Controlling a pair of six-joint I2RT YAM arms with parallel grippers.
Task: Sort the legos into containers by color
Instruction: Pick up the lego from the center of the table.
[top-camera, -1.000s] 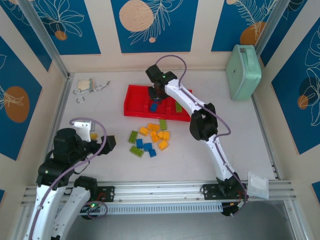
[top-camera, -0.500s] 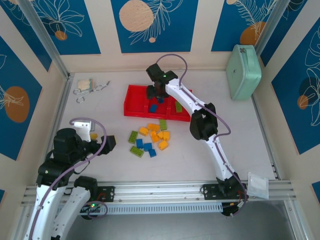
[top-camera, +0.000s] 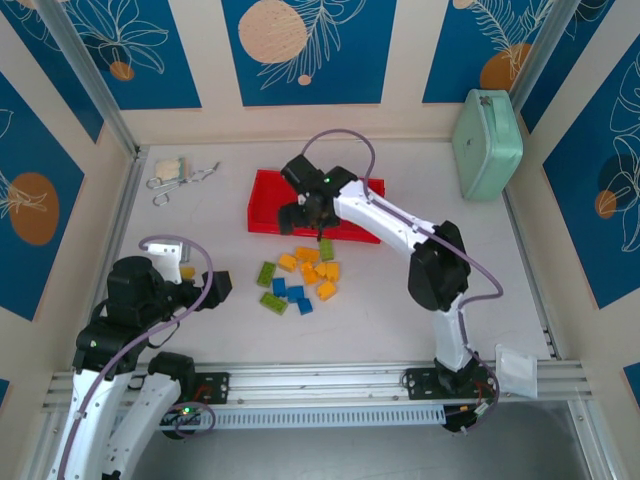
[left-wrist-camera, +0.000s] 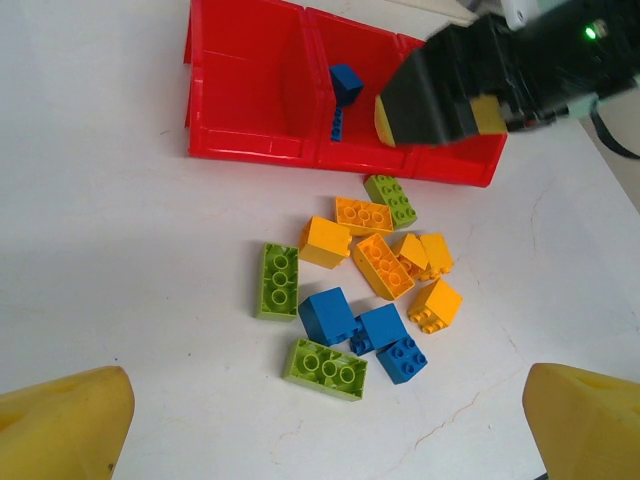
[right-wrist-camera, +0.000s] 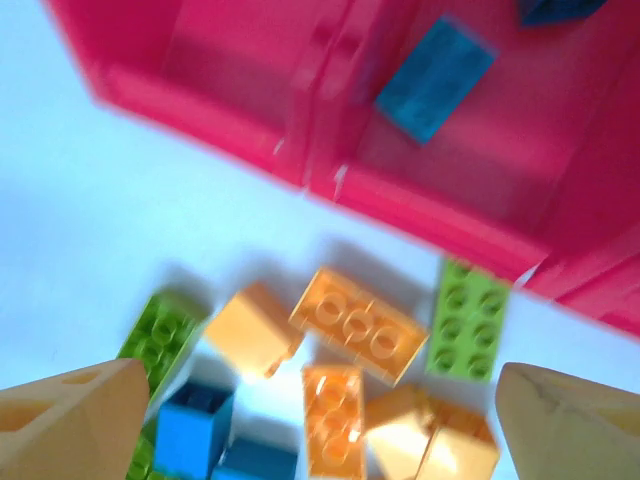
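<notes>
**Empty right gripper (top-camera: 306, 212) over red tray (top-camera: 266, 202) edge**

Jaws of right gripper apart, above the front wall of the red tray, centre frame. Blue bricks (left-wrist-camera: 345, 82) in its middle compartment. Loose lego pile (top-camera: 300, 278) on table (top-camera: 490, 270) just below red tray. Left gripper (top-camera: 216, 287) lower left, jaws apart.

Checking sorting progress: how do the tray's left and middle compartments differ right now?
The left compartment holds no bricks; the middle compartment holds blue bricks. The left compartment shows whole in the left wrist view; the right gripper hides part of the middle compartment. Both are red, oblong and joined in one tray.
</notes>
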